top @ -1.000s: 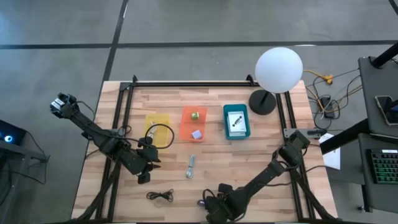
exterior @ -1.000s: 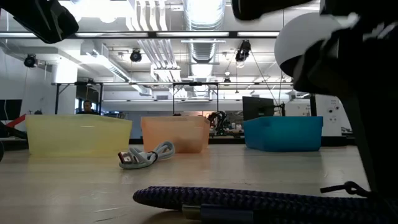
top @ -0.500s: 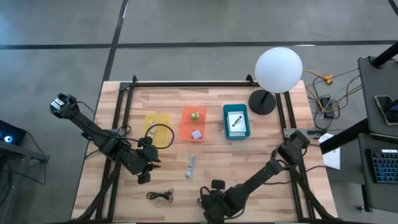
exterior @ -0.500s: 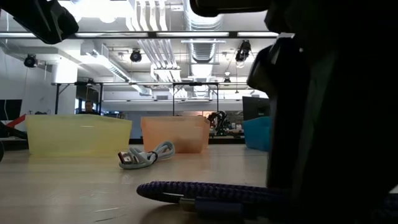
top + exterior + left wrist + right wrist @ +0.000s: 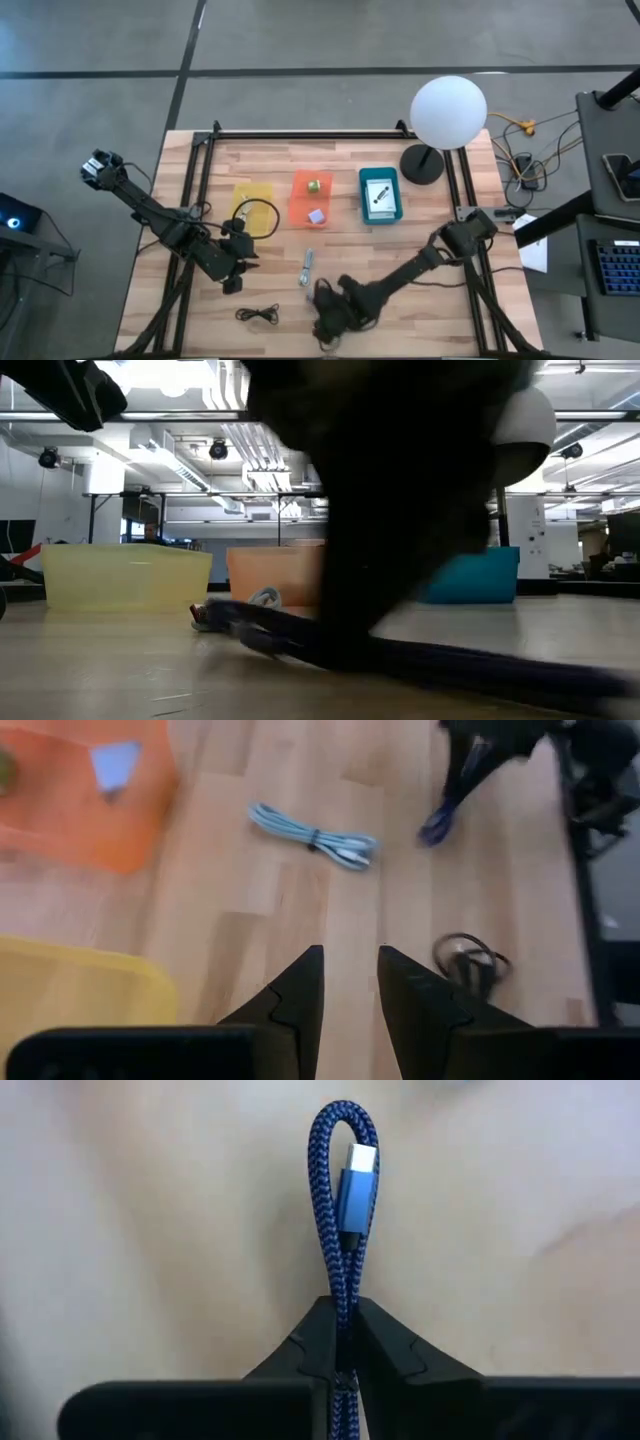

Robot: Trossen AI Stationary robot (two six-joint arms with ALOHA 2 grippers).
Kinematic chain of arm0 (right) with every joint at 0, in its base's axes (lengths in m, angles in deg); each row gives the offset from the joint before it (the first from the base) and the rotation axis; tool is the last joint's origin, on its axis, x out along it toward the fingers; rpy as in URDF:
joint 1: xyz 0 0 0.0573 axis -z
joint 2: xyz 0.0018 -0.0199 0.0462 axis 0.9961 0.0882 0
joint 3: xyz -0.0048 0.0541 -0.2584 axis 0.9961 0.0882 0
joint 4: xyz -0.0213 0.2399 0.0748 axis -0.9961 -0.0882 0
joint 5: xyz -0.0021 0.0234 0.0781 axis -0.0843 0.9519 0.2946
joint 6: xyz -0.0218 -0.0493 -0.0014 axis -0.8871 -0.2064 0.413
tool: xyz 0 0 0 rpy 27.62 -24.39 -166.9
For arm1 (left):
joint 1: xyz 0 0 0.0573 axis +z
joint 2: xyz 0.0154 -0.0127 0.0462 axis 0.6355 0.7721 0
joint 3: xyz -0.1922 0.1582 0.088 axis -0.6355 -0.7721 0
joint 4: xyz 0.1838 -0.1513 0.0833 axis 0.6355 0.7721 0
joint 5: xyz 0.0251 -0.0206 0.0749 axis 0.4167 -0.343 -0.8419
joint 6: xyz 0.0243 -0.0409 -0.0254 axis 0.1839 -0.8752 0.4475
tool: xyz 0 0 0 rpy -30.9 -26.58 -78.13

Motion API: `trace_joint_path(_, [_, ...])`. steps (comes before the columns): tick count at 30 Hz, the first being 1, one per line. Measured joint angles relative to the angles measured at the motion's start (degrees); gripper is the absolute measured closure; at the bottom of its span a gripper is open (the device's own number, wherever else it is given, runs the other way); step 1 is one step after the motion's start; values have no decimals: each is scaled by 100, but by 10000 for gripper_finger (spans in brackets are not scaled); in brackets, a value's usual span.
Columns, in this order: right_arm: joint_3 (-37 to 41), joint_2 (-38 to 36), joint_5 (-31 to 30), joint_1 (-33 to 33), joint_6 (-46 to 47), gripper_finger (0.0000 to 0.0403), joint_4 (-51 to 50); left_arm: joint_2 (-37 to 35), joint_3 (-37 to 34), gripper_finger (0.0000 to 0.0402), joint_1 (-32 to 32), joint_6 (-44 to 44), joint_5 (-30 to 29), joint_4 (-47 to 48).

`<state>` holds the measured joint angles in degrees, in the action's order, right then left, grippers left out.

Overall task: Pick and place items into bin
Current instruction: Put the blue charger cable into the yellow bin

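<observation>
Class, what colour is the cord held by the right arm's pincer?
The cord is blue-purple braid with a blue plug, clearest in the right wrist view.

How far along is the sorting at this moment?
Done: green ball and lavender cube in the orange bin. In hand: right gripper shut on the purple cord. Left: pale blue cord, black cord on the table.

The braided cord [image 5: 341, 1200] is dark blue-purple with a bright blue plug. 3 bins sit on the pale wood table [image 5: 420, 235]: yellow [image 5: 253, 196], orange [image 5: 311, 197], teal [image 5: 380, 195]. Another cord [image 5: 315, 836] is light blue, a third black [image 5: 258, 314].
</observation>
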<state>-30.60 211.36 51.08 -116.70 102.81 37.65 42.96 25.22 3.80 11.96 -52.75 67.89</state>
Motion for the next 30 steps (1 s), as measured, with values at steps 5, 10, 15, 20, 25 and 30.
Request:
trace_joint_path(5, [61, -496, -2510, 321, 1197, 390, 375, -126, -7, 320, -34, -426, -1049, 121])
trace_joint_path(10, [96, -1649, -4071, 742, 1414, 390, 612, -693, -114, 319, -242, -1280, -2368, 288])
trace_joint_path(15, [206, -1775, -3633, 1292, -548, 390, 2330, -1259, -663, 305, -246, -2027, -3225, -68])
trace_joint_path(20, [130, -1749, -2582, 1743, -1370, 390, 3963, -1989, -1284, 278, -230, -1742, -3576, -1786])
trace_joint_path(25, [174, -1659, -2184, 1918, -1425, 390, 3891, -2593, -1922, 244, -215, -1542, -3532, -2603])
trace_joint_path(30, [144, -1702, -1869, 2013, -1451, 390, 3970, -2909, -2675, 224, 93, -588, -2750, -4916])
